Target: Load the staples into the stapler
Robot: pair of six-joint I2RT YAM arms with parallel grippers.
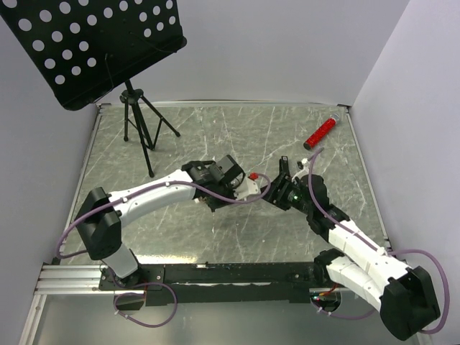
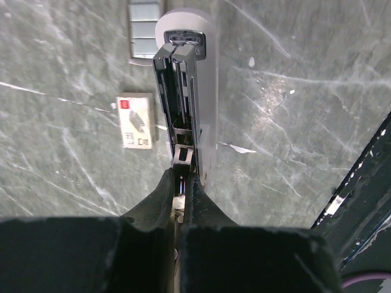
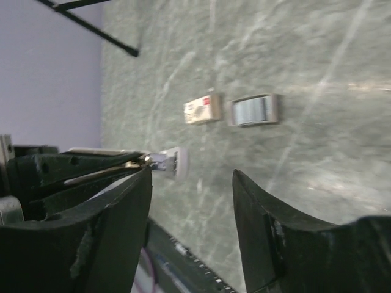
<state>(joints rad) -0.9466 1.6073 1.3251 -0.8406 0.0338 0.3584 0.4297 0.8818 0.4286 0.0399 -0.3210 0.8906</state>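
My left gripper [image 2: 181, 174] is shut on the near end of the black stapler [image 2: 177, 91], which points away from it with its silvery rail showing. A white rounded bar [image 2: 208, 73] is the stapler's base. The cream staple box with red print [image 2: 135, 121] lies on the table left of the stapler, and the grey tray piece [image 2: 145, 30] lies beyond it. In the right wrist view my right gripper [image 3: 190, 174] is open and empty, with the box [image 3: 203, 108] and tray [image 3: 254, 110] ahead of it and the stapler's tip [image 3: 171, 162] by its left finger. From above, the two grippers [image 1: 241, 187] [image 1: 284, 176] face each other at mid-table.
A red cylinder [image 1: 321, 131] lies at the far right of the table. A black music stand on a tripod [image 1: 140, 129] stands at the far left. Pale lavender walls close in the table at the back and the right.
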